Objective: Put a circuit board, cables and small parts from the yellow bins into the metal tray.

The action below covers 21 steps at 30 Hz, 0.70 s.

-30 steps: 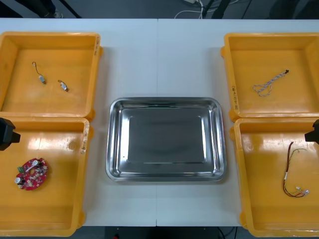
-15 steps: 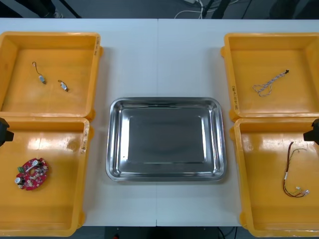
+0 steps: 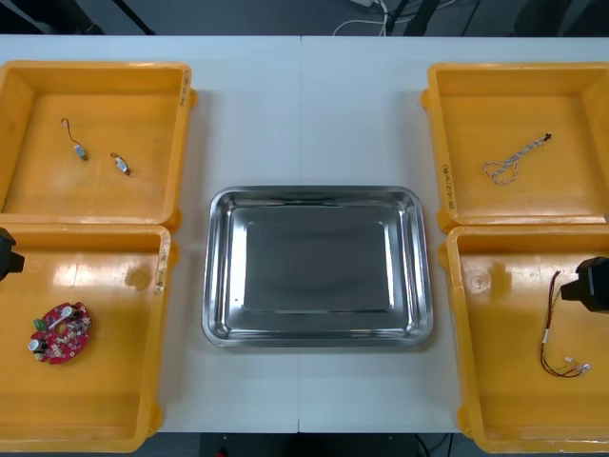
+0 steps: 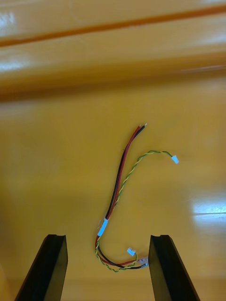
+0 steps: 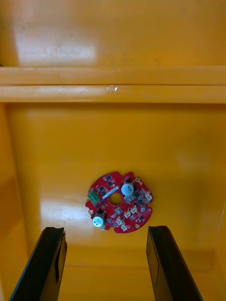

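Right gripper (image 4: 107, 240) hangs over the red and yellow cable (image 4: 123, 178) in the near right yellow bin (image 3: 495, 381), jaws wide apart. Left gripper (image 5: 106, 230), jaws apart too, over the round red circuit board (image 5: 119, 208).

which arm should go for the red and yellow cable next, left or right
Right. The right tool is open over the near right bin with the red and yellow cable below its fingers; the left tool is open above the circuit board.
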Each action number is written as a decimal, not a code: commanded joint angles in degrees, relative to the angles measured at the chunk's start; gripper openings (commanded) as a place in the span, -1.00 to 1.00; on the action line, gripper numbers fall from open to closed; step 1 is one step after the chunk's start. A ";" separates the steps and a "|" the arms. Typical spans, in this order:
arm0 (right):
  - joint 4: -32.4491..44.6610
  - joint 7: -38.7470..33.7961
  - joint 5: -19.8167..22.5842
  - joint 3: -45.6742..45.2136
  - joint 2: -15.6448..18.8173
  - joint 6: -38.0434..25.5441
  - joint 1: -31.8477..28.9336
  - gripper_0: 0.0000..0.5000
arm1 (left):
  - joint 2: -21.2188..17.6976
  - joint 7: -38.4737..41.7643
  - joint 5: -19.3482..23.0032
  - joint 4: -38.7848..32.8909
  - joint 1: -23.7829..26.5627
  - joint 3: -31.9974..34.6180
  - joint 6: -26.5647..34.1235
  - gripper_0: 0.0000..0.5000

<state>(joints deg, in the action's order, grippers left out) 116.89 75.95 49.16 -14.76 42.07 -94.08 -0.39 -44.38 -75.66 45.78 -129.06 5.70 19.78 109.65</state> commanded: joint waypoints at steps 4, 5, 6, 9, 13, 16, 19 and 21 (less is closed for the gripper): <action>0.80 -0.54 -1.79 0.52 -2.34 1.53 -3.47 1.00 | -2.29 7.28 0.45 -0.58 -3.59 2.54 0.35 1.00; 0.80 -0.54 -2.05 0.88 -2.34 1.97 -3.82 1.00 | -2.11 7.55 0.63 -0.58 -3.59 2.54 0.35 1.00; 0.80 -0.63 -2.31 1.14 -2.34 2.50 -4.26 1.00 | -2.20 7.90 0.72 -0.58 -3.68 2.54 0.35 1.00; 0.80 -0.98 -3.19 2.37 -2.34 4.61 -5.32 1.00 | -2.11 8.78 0.72 -0.67 -3.59 2.89 0.35 1.00; 0.80 -1.68 -4.25 3.34 -2.78 5.93 -6.02 1.00 | -1.85 9.48 0.28 -0.49 -3.59 3.33 0.35 1.00; 0.62 -3.71 -5.39 3.69 -4.01 5.67 -6.11 1.00 | -1.15 10.10 0.19 0.83 -3.68 4.04 0.35 1.00; 0.62 -6.52 -6.18 4.39 -4.81 5.75 -6.11 1.00 | -0.44 10.36 0.19 2.50 -4.03 4.74 -0.05 1.00; 0.62 -8.01 -6.80 4.74 -5.24 5.75 -6.11 1.00 | -0.27 10.53 -0.16 3.38 -4.56 5.00 -1.02 1.00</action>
<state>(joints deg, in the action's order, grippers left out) 116.89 71.46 43.48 -11.28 38.17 -88.67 -5.48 -44.36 -70.79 46.03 -126.75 3.06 22.32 109.62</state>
